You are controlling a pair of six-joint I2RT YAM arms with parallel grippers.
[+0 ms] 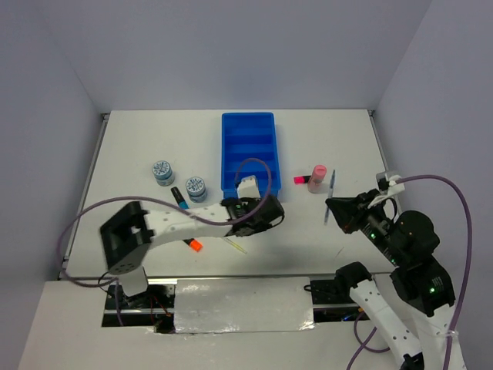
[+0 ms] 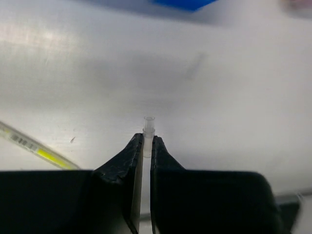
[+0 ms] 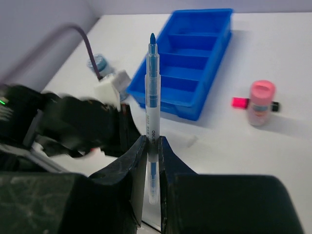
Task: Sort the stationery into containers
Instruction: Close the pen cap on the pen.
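**Both grippers clamped, each on a thin item**

Top view: the left gripper (image 1: 258, 214) is low over the table (image 1: 139, 139), just off the near end of the blue tray (image 1: 248, 153). The wrist hides what it holds.

The left wrist view resolves this. The jaws are pinched nearly together on a thin clear stick (image 2: 148, 127), whose open end pokes just past the fingertips. A pale yellow-marked stick (image 2: 34, 147) lies on the table to the left, apart from the fingers.

Right wrist view: the right gripper (image 3: 152, 142) is gripping a clear-bodied blue pen (image 3: 152, 92), whose tip points away from the gripper. The tray is beyond the pen. A pink cylinder (image 3: 262, 102) stands right of the tray, beside a pink-ended marker (image 3: 239, 102).

Only the top view shows both patterned-lid tubs (image 1: 162, 171) left of the tray, and an orange-ended marker (image 1: 192, 244) near the left arm.
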